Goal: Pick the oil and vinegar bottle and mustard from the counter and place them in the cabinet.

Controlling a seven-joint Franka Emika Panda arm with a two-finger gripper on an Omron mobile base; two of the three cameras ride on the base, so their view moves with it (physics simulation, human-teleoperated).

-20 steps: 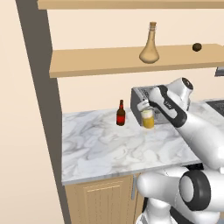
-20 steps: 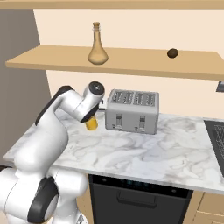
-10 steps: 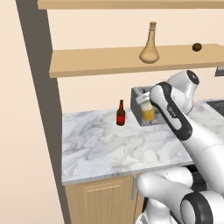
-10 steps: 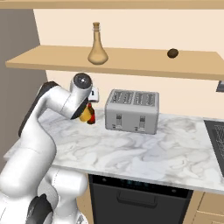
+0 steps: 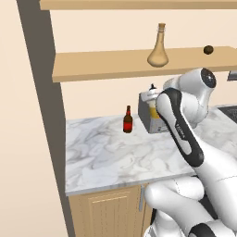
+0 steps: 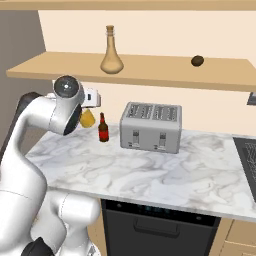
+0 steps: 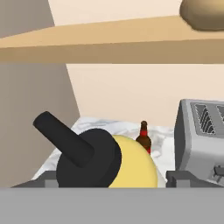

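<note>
one mustard [image 6: 88,119] pinched in the tool [image 6: 90,102], higher above the counter [image 6: 150,170] than before

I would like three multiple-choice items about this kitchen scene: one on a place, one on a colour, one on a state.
1. Where does the oil and vinegar bottle stand?
A. on the counter
B. on the cabinet shelf
C. on the toaster

2. What colour is the small bottle beside the toaster?
A. dark red
B. green
C. blue

3. What is the state of the mustard?
A. lying on the counter
B. on the shelf
C. held off the counter at the gripper

Answers: 1 B, the flask rests on the wooden plank; 2 A, red body, dark neck; 3 C, it hangs above the marble.
</note>
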